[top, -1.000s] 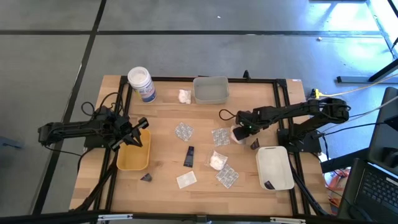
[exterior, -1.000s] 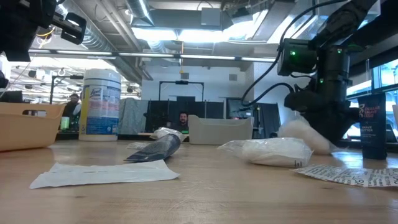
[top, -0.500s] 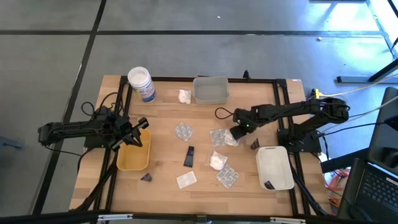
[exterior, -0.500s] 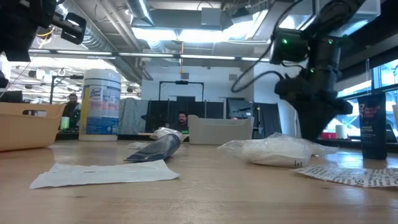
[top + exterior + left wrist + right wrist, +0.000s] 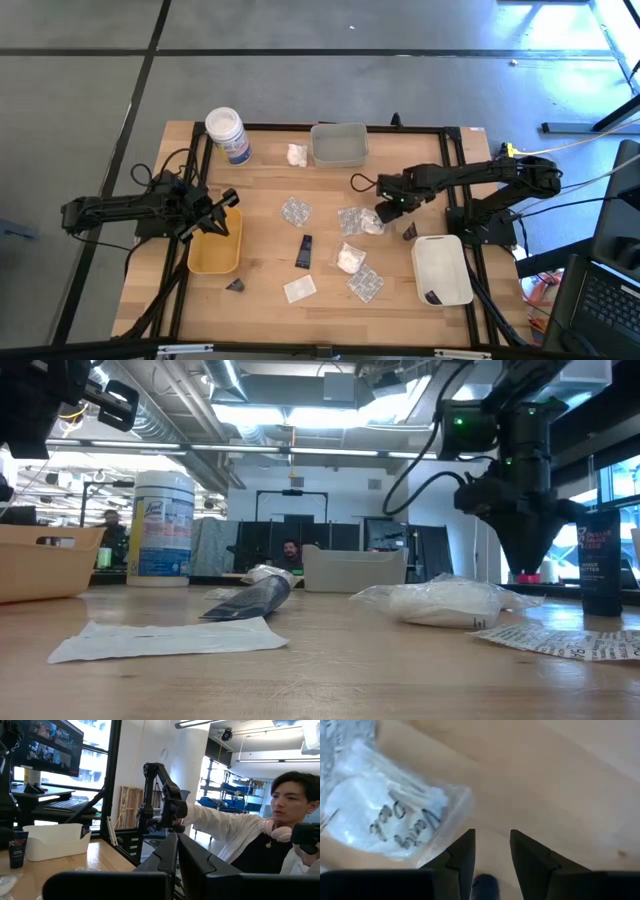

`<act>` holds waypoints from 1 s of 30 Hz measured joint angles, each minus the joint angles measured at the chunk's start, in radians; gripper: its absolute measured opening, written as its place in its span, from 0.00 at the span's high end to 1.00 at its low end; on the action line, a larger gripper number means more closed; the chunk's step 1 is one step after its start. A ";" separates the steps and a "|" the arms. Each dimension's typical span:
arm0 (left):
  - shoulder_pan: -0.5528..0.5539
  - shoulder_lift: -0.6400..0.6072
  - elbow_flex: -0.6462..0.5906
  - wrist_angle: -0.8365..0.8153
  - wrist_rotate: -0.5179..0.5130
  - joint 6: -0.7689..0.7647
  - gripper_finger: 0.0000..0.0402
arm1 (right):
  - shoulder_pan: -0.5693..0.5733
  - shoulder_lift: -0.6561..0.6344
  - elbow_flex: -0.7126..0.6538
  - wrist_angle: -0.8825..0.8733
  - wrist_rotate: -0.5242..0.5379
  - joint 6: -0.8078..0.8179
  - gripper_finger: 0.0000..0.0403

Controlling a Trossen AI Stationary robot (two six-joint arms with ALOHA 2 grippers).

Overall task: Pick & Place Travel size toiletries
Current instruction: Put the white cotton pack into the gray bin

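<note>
our right gripper [image 5: 381,213] let go of white packet [image 5: 371,224], moved back, fingers a bit apart, empty. packet now on table [image 5: 270,190], middle right of high view. not in tray yet. left gripper [image 5: 231,199] waits, pressed together.

Both arms were dark, nearly black, built of slim jointed links. The left arm [image 5: 130,212] ended in a gripper [image 5: 226,202] with plain black fingers. The right arm [image 5: 480,178] carried a looping black cable near its wrist and a small green light on its housing [image 5: 460,423]. Its gripper [image 5: 491,851] had two blocky dark fingers [image 5: 462,852] with stepped inner faces. Black cables trailed from both bases.
</note>
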 joint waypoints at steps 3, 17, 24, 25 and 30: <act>0.000 0.000 0.000 0.000 0.000 0.000 0.97 | 0.012 0.000 -0.014 0.032 -0.021 0.001 0.68; 0.000 0.000 0.000 0.000 0.000 0.000 0.97 | 0.013 0.000 -0.115 0.219 -0.024 0.007 0.71; 0.000 0.000 0.000 0.000 0.000 0.000 0.97 | 0.013 0.000 -0.136 0.306 -0.032 0.014 0.68; 0.000 0.000 0.000 0.000 0.000 0.000 0.97 | 0.013 0.000 -0.136 0.312 -0.031 0.013 0.68; 0.000 0.000 0.000 0.000 0.000 0.000 0.97 | 0.013 0.000 -0.136 0.319 -0.019 0.010 0.71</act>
